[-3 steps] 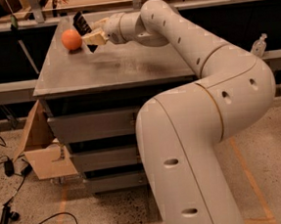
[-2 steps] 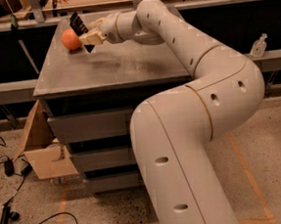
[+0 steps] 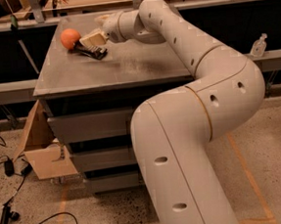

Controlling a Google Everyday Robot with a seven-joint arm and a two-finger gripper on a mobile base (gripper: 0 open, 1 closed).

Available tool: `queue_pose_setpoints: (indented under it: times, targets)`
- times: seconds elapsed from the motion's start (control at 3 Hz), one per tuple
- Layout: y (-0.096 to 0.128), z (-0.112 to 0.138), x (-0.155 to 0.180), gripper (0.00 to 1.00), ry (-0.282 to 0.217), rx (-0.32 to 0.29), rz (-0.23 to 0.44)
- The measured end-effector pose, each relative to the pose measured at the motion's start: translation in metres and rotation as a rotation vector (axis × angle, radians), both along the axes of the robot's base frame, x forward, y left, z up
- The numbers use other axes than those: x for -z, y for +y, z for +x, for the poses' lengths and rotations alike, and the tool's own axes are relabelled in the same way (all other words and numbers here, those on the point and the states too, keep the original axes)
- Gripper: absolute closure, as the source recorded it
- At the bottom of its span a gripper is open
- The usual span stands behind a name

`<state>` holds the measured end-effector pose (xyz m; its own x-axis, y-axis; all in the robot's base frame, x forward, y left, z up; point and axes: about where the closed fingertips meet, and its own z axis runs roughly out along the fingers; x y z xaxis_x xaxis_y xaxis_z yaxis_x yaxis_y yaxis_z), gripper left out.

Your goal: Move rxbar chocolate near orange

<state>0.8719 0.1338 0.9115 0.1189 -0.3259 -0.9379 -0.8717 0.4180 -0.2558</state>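
Rxbar chocolate (image 3: 93,51) lies at the far left corner of the desk (image 3: 127,68), a dark slim bar that looks flat on the surface or very nearly so; whether its underside has full contact cannot be made out. Just beside its left end sits the orange (image 3: 69,38), and whether the two touch or a sliver of desk separates them is not clear. The bar's long axis runs on a diagonal, from the orange's near side out toward the desk's right edge and slightly toward the front edge. The hand (image 3: 93,40) is right over the bar, on its far side and pointing toward the orange, at the end of the arm (image 3: 199,55) that reaches in from the right across the desk. The hand is spread, not pressed together or pinching the wrapper, though its pale tip overlaps the dark bar. My reading is that the placing step is about done: the bar is already near the fruit. What the coming move seems to hinge on is that the bar sits directly beneath the hand, so a straight lift away would leave it where it lies.
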Motion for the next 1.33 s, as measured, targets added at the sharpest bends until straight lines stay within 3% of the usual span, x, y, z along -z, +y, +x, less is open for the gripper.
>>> queue_pose_setpoints:
  times: [0.67,1.0,1.33]
  targets:
    - [-0.004,0.002,-0.001,0.0,-0.002,0.007,0.007]
    - [-0.025,-0.002,-0.023,0.0,-0.034,0.031,0.068]
    - [-0.087,-0.022,-0.069,0.0,-0.122,0.105,0.107]
